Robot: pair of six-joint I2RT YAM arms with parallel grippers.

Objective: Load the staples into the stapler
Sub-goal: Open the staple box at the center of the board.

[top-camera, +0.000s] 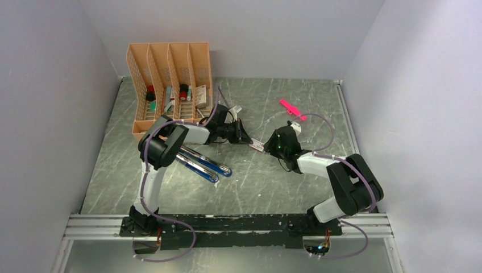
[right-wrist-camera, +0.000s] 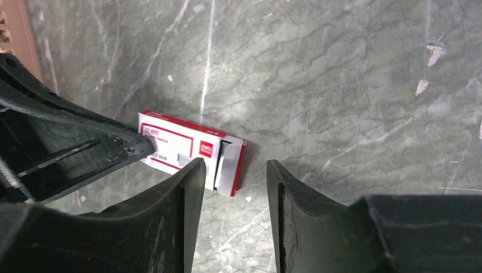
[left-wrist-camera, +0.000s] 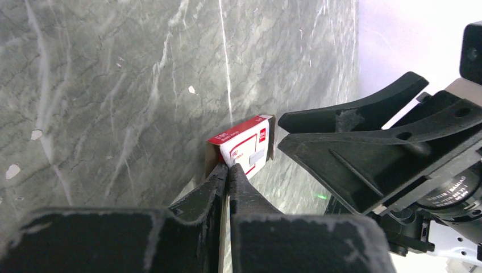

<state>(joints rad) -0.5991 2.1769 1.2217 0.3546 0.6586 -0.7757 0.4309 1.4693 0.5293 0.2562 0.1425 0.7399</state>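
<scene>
Here, we see the left claw [left-wrist-camera: 228, 170] pinched shut on one end of the staple box [left-wrist-camera: 244, 147], its long axis pointing toward the half-open, empty right claw [right-wrist-camera: 234, 170], nearest the box's open flap end.

Red/wht box [right-wrist-camera: 182, 149], grey-veined tbl [top-camera: 256, 187], orange rack [top-camera: 170, 62].
</scene>
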